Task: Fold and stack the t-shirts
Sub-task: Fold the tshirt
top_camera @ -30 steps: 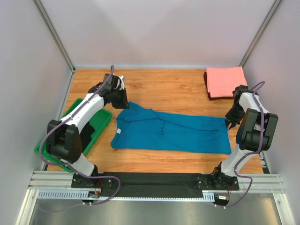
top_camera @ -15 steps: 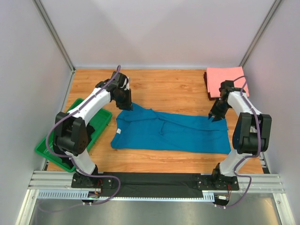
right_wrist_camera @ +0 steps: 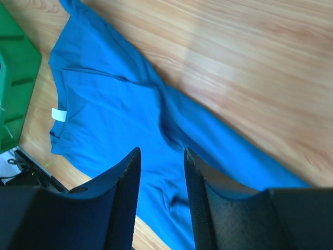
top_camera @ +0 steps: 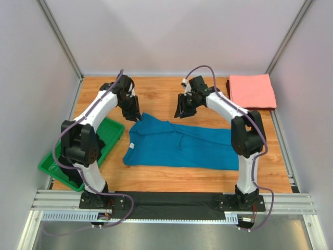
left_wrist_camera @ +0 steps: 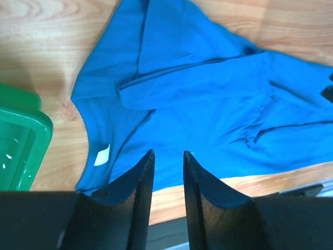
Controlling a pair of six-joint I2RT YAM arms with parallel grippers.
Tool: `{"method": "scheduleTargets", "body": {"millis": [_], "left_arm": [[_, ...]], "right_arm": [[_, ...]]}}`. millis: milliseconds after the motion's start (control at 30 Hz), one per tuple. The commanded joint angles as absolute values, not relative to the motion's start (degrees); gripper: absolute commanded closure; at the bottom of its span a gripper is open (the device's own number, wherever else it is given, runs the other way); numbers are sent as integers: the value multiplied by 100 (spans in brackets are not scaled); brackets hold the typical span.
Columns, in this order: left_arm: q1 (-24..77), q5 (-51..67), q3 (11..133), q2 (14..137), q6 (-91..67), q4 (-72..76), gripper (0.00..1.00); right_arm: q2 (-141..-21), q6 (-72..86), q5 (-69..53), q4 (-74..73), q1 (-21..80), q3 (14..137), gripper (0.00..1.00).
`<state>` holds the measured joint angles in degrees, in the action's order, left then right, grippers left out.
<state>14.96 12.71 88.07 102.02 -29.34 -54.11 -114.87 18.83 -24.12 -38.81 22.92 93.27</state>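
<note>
Blue shirt (top_camera: pixel 187 146) lies spread in the middle of the table (top_camera: pixel 171 179), the pink shirt (top_camera: pixel 252 91) sits folded at 1 o'clock, and the left gripper (top_camera: pixel 135 115) and right gripper (top_camera: pixel 180 114) hang partly open and empty over the blue one's 12 o'clock edge, probably ready to pinch and fold it.

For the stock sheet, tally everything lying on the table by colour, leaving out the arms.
teal-blue t-shirt, spread out: 1
salmon-pink t-shirt, folded at the far right corner: 1
green tray, at the left edge: 1
dark garment, folded under the pink one: 1
black cloth, in the green tray: 1
Total: 5
</note>
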Motion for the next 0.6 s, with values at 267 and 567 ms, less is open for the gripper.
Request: {"method": "scheduleTargets", "body": {"millis": [267, 567], "left_arm": [[1310, 1925, 8605, 10881, -2137, -5090, 62], [1310, 1407, 8736, 11329, -1863, -4975, 58]], "right_arm": [[-12647, 1372, -3559, -3244, 2619, 9940, 59], [-12946, 1266, -3498, -3243, 2654, 10361, 59]]}}
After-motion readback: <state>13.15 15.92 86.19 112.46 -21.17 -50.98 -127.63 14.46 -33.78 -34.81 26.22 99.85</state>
